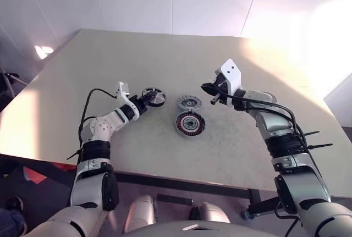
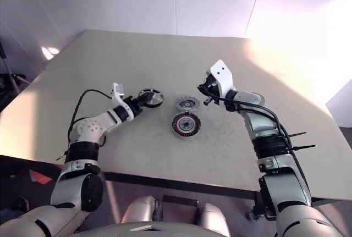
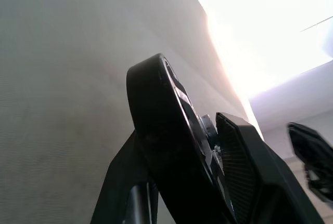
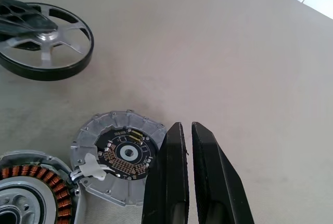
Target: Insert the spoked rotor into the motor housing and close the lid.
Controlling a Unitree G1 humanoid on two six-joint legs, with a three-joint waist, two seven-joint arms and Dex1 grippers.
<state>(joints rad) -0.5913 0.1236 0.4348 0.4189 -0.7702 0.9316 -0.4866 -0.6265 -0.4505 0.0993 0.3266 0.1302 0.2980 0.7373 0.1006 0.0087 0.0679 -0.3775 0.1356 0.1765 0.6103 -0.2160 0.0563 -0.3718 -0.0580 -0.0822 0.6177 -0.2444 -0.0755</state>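
The spoked rotor (image 1: pixel 153 96), a thin black rim around silver spokes and a pale hub, is grasped at its rim by the left hand (image 1: pixel 144 101) and held tilted just above the matte beige surface (image 1: pixel 110 61). Near it, the lid (image 1: pixel 188 103), a light grey disc with a notched edge and a dark circuit face, lies flat. The motor housing (image 1: pixel 190 123), round and flat with copper windings ringing a silver centre, is seen touching the lid. The right hand (image 4: pixel 185 172) is held clenched and empty above the surface, beside the lid.
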